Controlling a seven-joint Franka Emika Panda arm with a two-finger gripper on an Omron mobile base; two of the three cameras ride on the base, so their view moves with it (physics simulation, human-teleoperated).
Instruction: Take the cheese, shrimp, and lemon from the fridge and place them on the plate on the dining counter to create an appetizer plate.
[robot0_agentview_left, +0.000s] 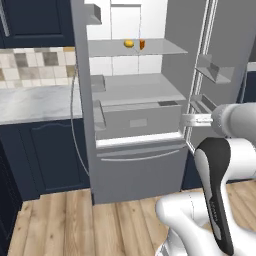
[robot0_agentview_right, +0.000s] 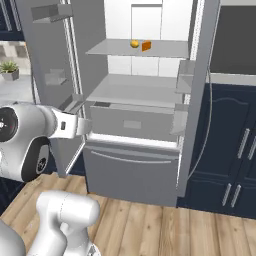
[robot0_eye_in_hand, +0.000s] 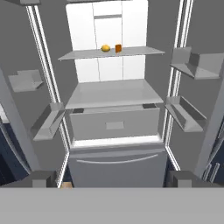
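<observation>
The fridge (robot0_agentview_left: 140, 170) (robot0_agentview_right: 130, 175) (robot0_eye_in_hand: 116, 162) stands ahead with both doors swung wide. On its upper grey shelf the yellow lemon (robot0_agentview_left: 129, 43) (robot0_agentview_right: 134, 44) (robot0_eye_in_hand: 105, 48) lies just left of the orange wedge of cheese (robot0_agentview_left: 142, 44) (robot0_agentview_right: 146, 46) (robot0_eye_in_hand: 118, 48). My gripper (robot0_agentview_left: 192, 120) (robot0_agentview_right: 82, 126) (robot0_eye_in_hand: 112, 179) is open and holds nothing. It hangs in front of the fridge at about drawer height, well below and short of that shelf. The shrimp, the plate and the dining counter are out of view.
The open doors carry grey bins (robot0_eye_in_hand: 192, 65) (robot0_eye_in_hand: 48, 122) on both sides of the opening. A marble worktop (robot0_agentview_left: 35, 102) with a checkered tile wall lies left of the fridge, and navy cabinets (robot0_agentview_right: 230, 150) stand to the right. A potted plant (robot0_agentview_right: 9, 70) sits on the worktop.
</observation>
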